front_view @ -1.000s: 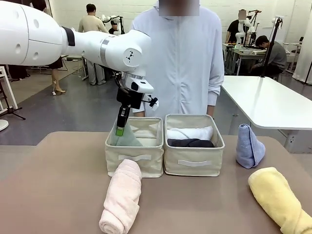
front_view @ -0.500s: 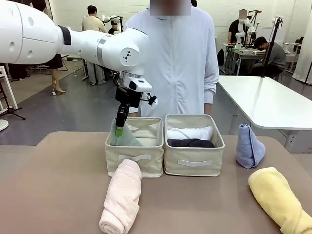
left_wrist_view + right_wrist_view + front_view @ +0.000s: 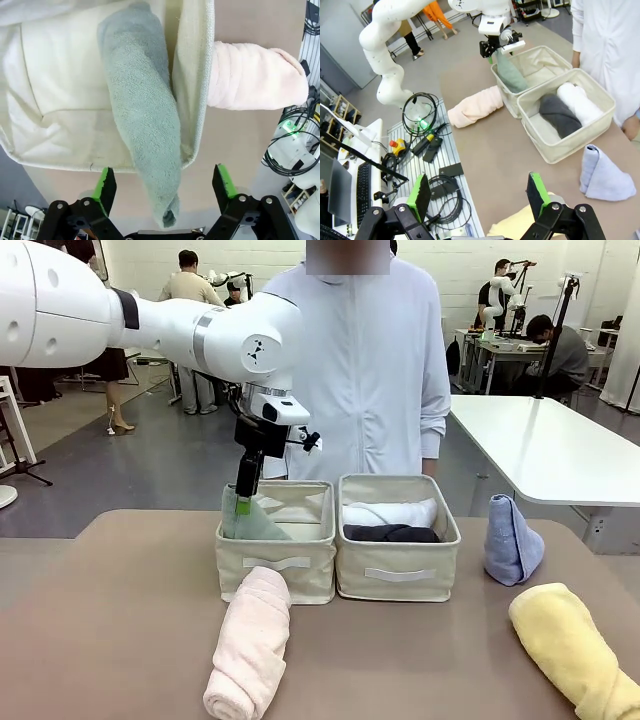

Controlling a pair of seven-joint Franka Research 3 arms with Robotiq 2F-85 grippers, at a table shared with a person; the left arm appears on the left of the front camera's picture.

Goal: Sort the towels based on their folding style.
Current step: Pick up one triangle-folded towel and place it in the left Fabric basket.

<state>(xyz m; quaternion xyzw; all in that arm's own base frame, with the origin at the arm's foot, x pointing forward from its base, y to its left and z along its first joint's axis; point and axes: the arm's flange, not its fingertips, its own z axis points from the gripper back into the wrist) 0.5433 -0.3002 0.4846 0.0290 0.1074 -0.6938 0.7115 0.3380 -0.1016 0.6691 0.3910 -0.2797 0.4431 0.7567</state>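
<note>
- yellow towel (image 3: 575, 660) — its near right end runs off the right and bottom edges
- dark towel (image 3: 390, 533) — mostly hidden behind the right bin's (image 3: 398, 575) near wall
- green towel (image 3: 255, 525) — lower part hidden inside the left bin (image 3: 275, 570)

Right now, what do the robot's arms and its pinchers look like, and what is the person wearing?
The left arm is fat, round and glossy white, with a black band, a grey ring and a small dark logo on one joint. The left gripper and right gripper are black, each with two fingers tipped by bright green pads. The person wears a pale long-sleeved top.
</note>
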